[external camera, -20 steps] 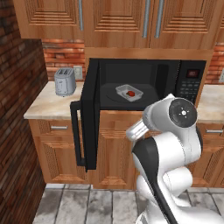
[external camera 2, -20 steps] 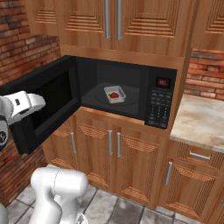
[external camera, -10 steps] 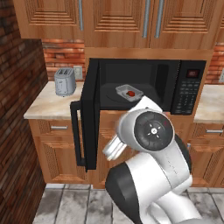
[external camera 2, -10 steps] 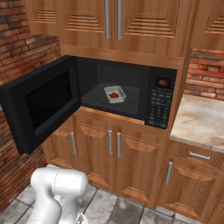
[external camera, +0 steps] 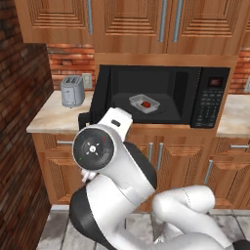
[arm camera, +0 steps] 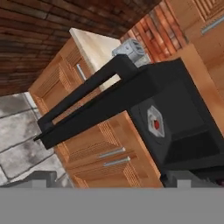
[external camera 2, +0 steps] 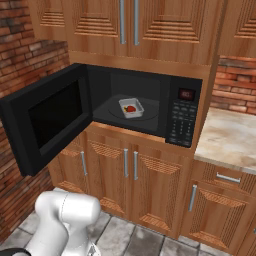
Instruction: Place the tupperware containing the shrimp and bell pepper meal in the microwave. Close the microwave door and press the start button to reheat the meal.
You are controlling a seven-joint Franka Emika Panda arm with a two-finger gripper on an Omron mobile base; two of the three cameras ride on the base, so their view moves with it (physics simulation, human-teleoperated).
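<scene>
Even, bright rendered light; soft shading, microwave [external camera 2: 145,107] interior dim. Hand view coarse, blocky; no glare.

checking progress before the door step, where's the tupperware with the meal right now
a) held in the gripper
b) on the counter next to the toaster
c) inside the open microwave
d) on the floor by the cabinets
c: the tupperware with the red bell pepper sits on the floor of the microwave cavity, and the microwave door stands swung wide open.
</scene>
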